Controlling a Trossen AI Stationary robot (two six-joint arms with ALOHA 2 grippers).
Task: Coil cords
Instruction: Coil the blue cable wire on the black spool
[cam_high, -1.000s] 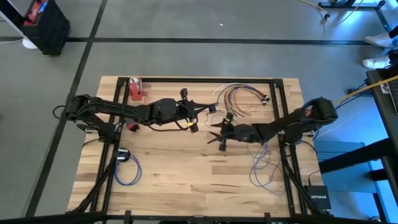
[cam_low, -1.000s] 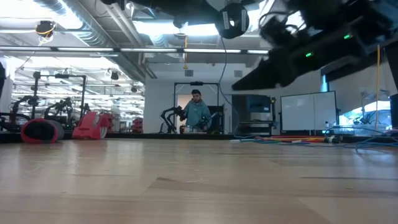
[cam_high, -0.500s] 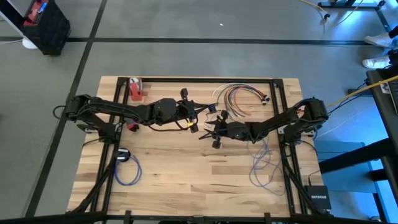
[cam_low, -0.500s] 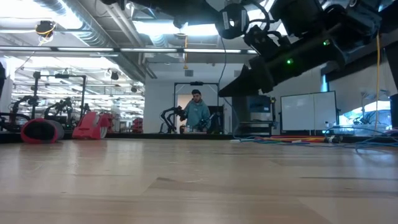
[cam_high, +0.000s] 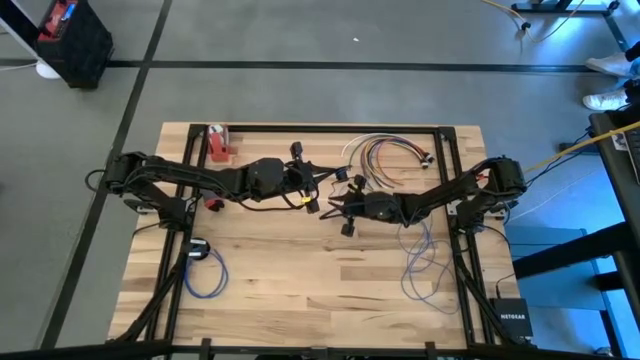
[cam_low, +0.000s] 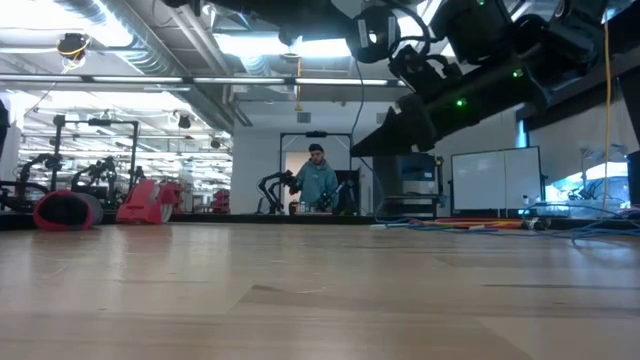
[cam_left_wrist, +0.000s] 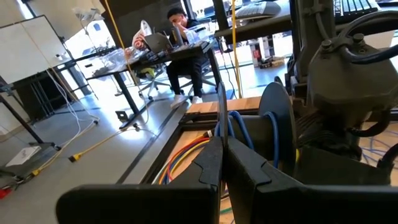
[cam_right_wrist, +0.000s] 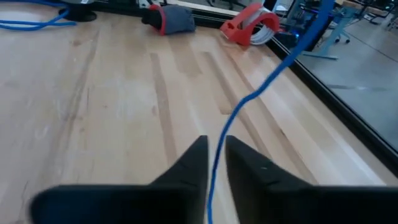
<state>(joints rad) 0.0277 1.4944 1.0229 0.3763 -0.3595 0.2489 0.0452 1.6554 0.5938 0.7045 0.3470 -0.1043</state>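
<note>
Blue cord (cam_right_wrist: 261, 93) upper end cut off.

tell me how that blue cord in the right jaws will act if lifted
Probably floppy: the blue cord bends and sags as it leaves the right gripper. Likely light, being so thin. It may slip, since the jaws are closing on only a narrow strand.

Left gripper (cam_high: 312, 194) out over table middle, fingers (cam_left_wrist: 214, 163) pressed together. Right gripper (cam_high: 343, 211) just beside it, tips nearly meeting, fingers (cam_right_wrist: 198, 160) closing on thin blue cord (cam_right_wrist: 261, 87). Both arms stretched inward.
</note>
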